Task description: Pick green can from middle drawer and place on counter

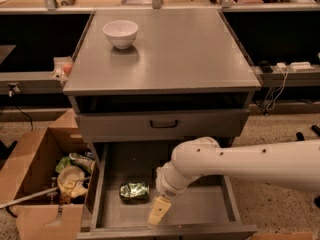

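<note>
Camera view: gripper [160, 212] beside green can [134, 190] (on its side) in middle drawer [205, 211]; whether spread or pressed together, cannot tell; nudge could roll can.

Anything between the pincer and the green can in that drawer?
Nothing visible. The pincer sits inside the middle drawer, just right of and nearer the front than the green can; only bare drawer floor shows between them.
</note>
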`<state>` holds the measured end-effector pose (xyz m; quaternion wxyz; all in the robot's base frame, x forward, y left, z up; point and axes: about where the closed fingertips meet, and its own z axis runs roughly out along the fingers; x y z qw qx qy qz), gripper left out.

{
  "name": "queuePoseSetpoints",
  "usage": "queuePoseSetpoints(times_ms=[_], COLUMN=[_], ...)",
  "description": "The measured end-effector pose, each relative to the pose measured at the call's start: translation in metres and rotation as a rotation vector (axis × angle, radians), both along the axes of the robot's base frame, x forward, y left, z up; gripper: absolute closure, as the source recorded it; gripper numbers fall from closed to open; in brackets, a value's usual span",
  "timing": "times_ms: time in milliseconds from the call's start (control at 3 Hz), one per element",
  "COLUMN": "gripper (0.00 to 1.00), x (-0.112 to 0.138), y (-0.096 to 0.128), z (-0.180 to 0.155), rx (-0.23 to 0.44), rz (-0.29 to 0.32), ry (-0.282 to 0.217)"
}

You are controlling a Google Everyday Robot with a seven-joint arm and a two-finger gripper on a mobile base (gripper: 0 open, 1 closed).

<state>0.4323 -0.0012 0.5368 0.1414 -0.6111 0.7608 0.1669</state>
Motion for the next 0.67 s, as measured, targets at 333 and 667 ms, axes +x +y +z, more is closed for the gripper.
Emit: queuePoseSetpoints(times_ms=[333,667], gripper=[0.0,0.0], x=[0.036,0.072], y=[0.02,0.04], z=[-0.046,-0.078], rx=[0.077,0.127], rz=[-0.056,-0.088], ry=[-0.019,-0.035])
